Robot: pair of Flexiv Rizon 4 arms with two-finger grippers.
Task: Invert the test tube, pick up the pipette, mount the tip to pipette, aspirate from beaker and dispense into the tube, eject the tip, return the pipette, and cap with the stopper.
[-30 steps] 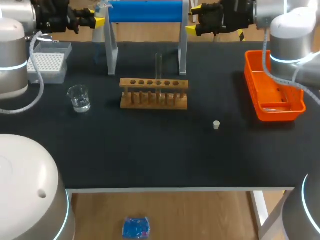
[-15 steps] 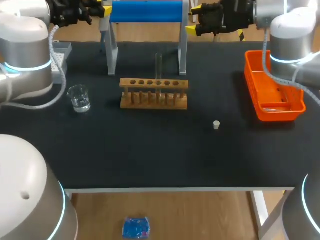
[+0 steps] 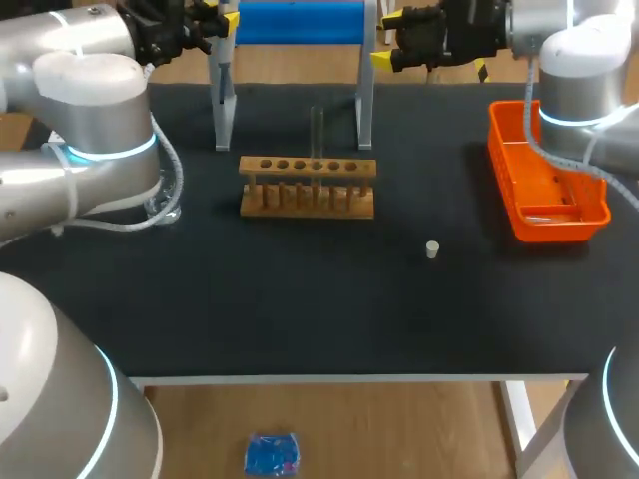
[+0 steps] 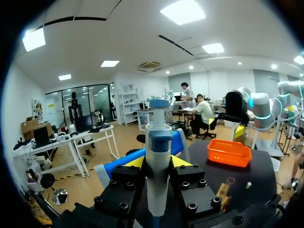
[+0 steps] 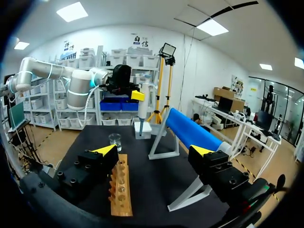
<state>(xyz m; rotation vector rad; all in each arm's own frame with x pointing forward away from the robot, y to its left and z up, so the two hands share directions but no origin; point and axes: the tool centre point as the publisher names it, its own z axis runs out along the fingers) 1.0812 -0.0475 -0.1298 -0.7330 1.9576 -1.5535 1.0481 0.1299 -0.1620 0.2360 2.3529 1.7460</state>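
Swung inward, left jaws grip pipette (image 4: 158,156); right jaws gape at black table's (image 3: 300,299) rear.

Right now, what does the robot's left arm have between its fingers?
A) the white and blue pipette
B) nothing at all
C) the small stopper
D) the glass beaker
A: the pipette sits clamped between the left arm's fingers, while the stopper lies on the table and the beaker stands there on its own.

Bright, even light from overhead
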